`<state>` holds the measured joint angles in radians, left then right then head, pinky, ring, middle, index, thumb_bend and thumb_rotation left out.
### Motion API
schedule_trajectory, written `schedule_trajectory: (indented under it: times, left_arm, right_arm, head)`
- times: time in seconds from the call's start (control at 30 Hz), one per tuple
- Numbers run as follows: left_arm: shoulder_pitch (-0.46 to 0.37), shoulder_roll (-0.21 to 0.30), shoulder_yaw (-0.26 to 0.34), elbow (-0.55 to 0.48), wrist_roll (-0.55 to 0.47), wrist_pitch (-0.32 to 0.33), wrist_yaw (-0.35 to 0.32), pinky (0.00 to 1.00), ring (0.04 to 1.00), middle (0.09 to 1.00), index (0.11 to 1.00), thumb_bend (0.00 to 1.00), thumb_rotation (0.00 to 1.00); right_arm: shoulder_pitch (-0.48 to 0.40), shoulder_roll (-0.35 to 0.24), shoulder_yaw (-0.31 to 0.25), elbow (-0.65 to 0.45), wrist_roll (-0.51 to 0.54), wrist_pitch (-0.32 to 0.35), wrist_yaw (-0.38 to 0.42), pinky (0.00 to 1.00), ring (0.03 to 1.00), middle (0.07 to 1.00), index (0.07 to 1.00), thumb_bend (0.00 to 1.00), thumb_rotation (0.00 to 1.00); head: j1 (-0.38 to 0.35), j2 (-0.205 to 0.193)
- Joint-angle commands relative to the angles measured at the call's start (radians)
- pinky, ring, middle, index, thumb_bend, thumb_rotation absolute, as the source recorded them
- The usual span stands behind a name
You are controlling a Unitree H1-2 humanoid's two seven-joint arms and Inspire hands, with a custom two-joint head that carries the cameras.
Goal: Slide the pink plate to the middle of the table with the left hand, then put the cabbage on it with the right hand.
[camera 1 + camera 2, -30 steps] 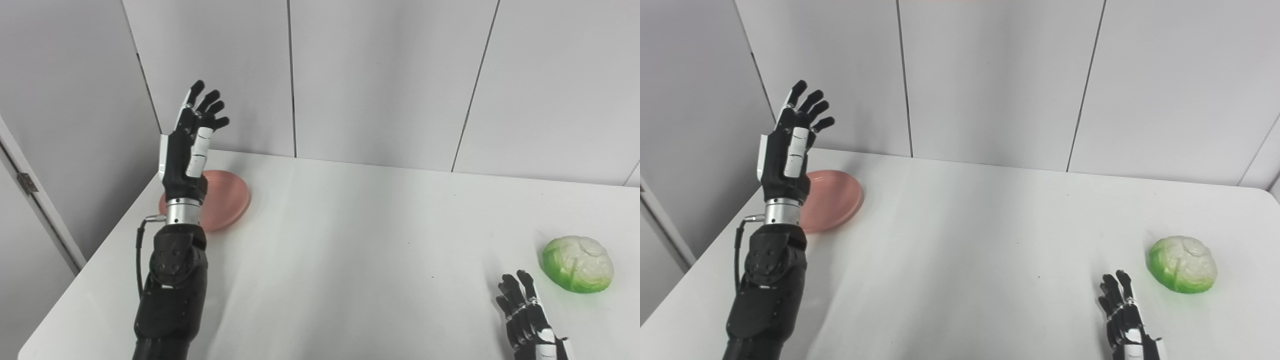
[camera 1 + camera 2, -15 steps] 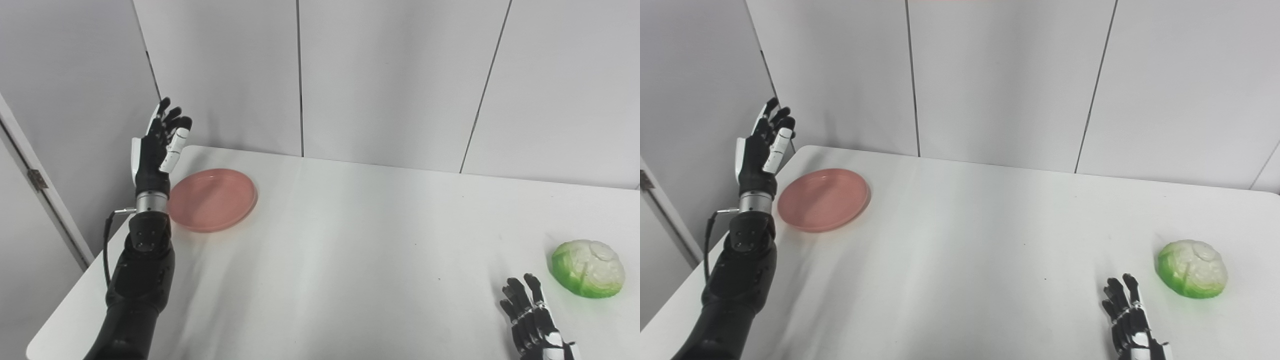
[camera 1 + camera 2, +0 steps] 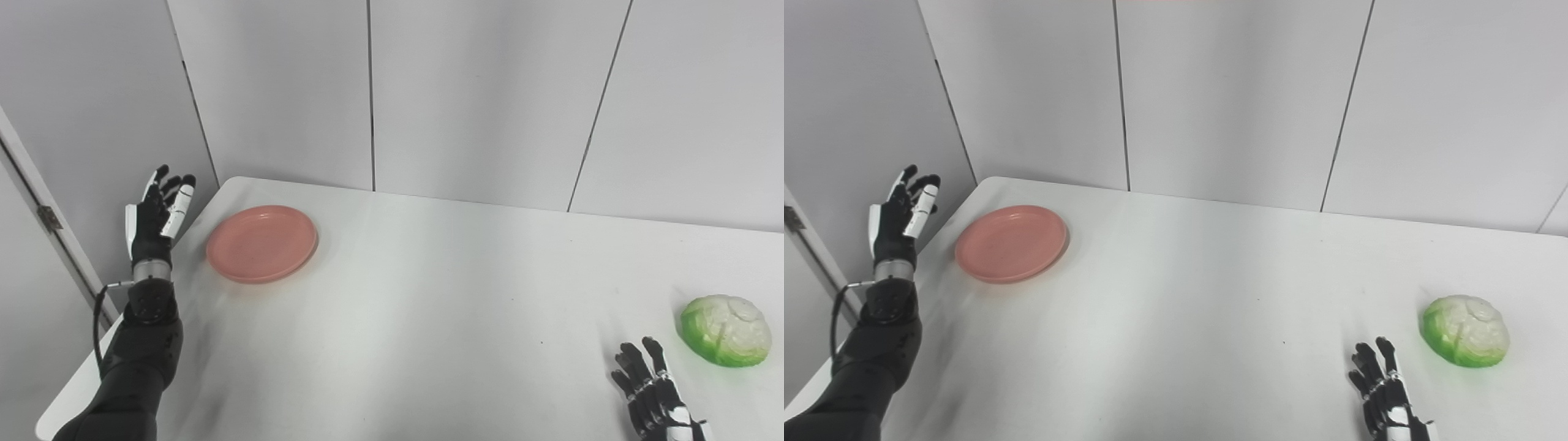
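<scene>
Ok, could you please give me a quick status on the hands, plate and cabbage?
Left robot hand open, raised left of pink plate. Right robot hand open, near cabbage. Plate at far-left corner, nothing blocking.

Pink plate point(image 3: 262, 243) at ten o'clock on the white table point(image 3: 429, 294); cabbage point(image 3: 726, 330) green-rimmed, pale on top, at four; black-and-white hands point(image 3: 156, 214).
</scene>
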<state>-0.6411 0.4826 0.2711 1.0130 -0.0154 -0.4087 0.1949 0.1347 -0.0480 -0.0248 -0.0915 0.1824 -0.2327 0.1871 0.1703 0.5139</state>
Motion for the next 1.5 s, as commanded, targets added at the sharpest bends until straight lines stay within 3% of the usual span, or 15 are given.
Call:
schedule_trajectory:
  times: [0.0,0.13,0.43,0.53,1.03,1.47]
  left_arm:
    - [-0.032,0.030,-0.007,-0.029,-0.009,-0.024,-0.004,0.70,0.791,0.843,0.865,0.72,0.66]
    - [-0.019,0.027,-0.010,-0.029,-0.016,-0.003,-0.018,0.69,0.798,0.827,0.865,0.65,0.65]
    - [-0.016,-0.001,0.004,-0.010,-0.103,-0.001,-0.103,0.73,0.805,0.807,0.866,0.70,0.61]
    - [-0.024,-0.011,-0.003,0.005,-0.106,0.002,-0.109,0.71,0.800,0.809,0.867,0.77,0.62]
    - [-0.051,-0.042,-0.063,0.062,-0.105,0.031,-0.162,0.67,0.798,0.808,0.902,0.74,0.66]
    - [-0.103,-0.077,-0.063,0.086,-0.154,0.031,-0.231,0.64,0.755,0.798,0.914,0.84,0.66]
  right_arm:
    - [0.059,-0.021,0.013,-0.016,0.002,0.021,0.014,0.95,0.942,0.926,0.988,0.83,1.00]
    - [0.065,-0.020,0.017,-0.029,-0.001,0.029,0.010,0.95,0.940,0.923,0.984,0.83,1.00]
    - [0.074,-0.017,0.023,-0.052,0.002,0.041,0.009,0.94,0.940,0.918,0.980,0.83,1.00]
    - [0.074,-0.019,0.026,-0.053,-0.003,0.037,0.010,0.94,0.941,0.919,0.979,0.82,1.00]
    - [0.086,-0.021,0.034,-0.076,-0.010,0.041,0.008,0.92,0.930,0.917,0.973,0.84,1.00]
    - [0.084,-0.009,0.035,-0.079,-0.032,0.055,-0.004,0.89,0.909,0.902,0.961,0.85,1.00]
  head:
    - [0.001,0.004]
    - [-0.006,0.013]
    - [-0.016,0.025]
    - [-0.017,0.026]
    - [-0.028,0.041]
    - [-0.036,0.043]
